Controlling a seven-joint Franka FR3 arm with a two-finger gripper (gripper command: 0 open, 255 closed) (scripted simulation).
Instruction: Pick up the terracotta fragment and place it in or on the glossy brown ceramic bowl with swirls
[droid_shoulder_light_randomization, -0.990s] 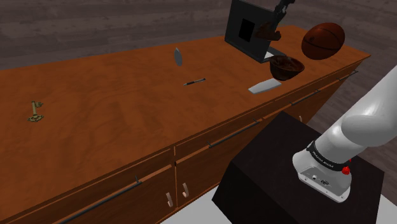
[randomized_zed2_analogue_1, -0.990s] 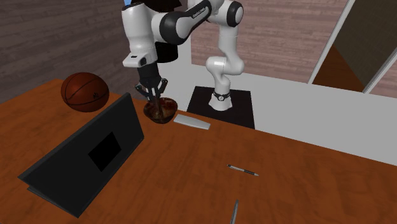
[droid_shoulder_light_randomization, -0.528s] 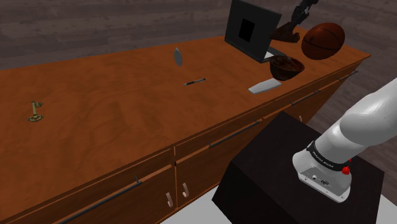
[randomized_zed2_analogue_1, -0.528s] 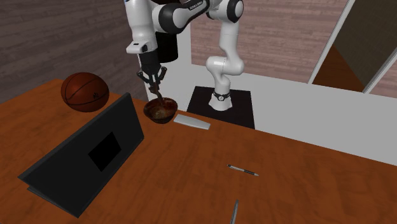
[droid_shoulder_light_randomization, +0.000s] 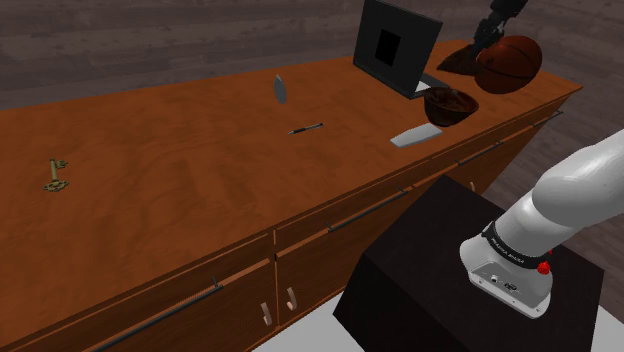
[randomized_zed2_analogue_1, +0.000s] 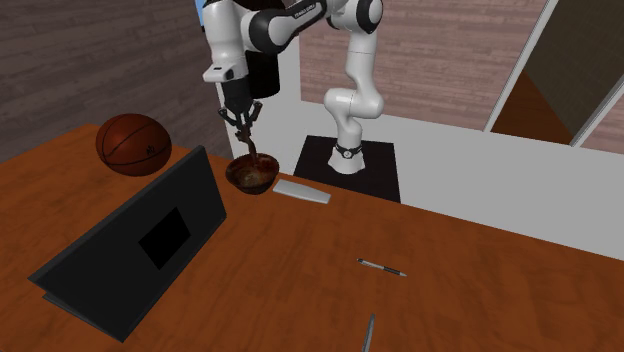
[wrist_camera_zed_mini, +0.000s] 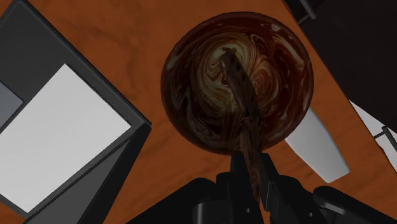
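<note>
My black gripper (randomized_zed2_analogue_1: 243, 122) hangs above the glossy brown swirled bowl (randomized_zed2_analogue_1: 247, 185), shut on a long, dark reddish-brown fragment (randomized_zed2_analogue_1: 251, 150). The fragment points down, its lower end over the bowl's middle. In the wrist view the fragment (wrist_camera_zed_mini: 245, 114) runs from between the two fingers (wrist_camera_zed_mini: 272, 186) out across the bowl's swirled inside (wrist_camera_zed_mini: 191, 83). In the shoulder view the gripper (droid_shoulder_light_randomization: 484, 37) is at the far right end of the wooden counter, with the fragment (droid_shoulder_light_randomization: 455, 61) above the bowl (droid_shoulder_light_randomization: 447, 108).
A basketball (droid_shoulder_light_randomization: 508, 63) sits behind the bowl and an open dark laptop (droid_shoulder_light_randomization: 395, 45) beside it. A flat grey slab (droid_shoulder_light_randomization: 415, 135) lies in front of the bowl. A pen (droid_shoulder_light_randomization: 306, 128), a small grey piece (droid_shoulder_light_randomization: 281, 89) and keys (droid_shoulder_light_randomization: 57, 175) lie further along the counter (droid_shoulder_light_randomization: 180, 190).
The gripper has risen from close over the bowl, carrying the fragment, and drifted towards the shoulder view's right. The bowl has stayed put.
</note>
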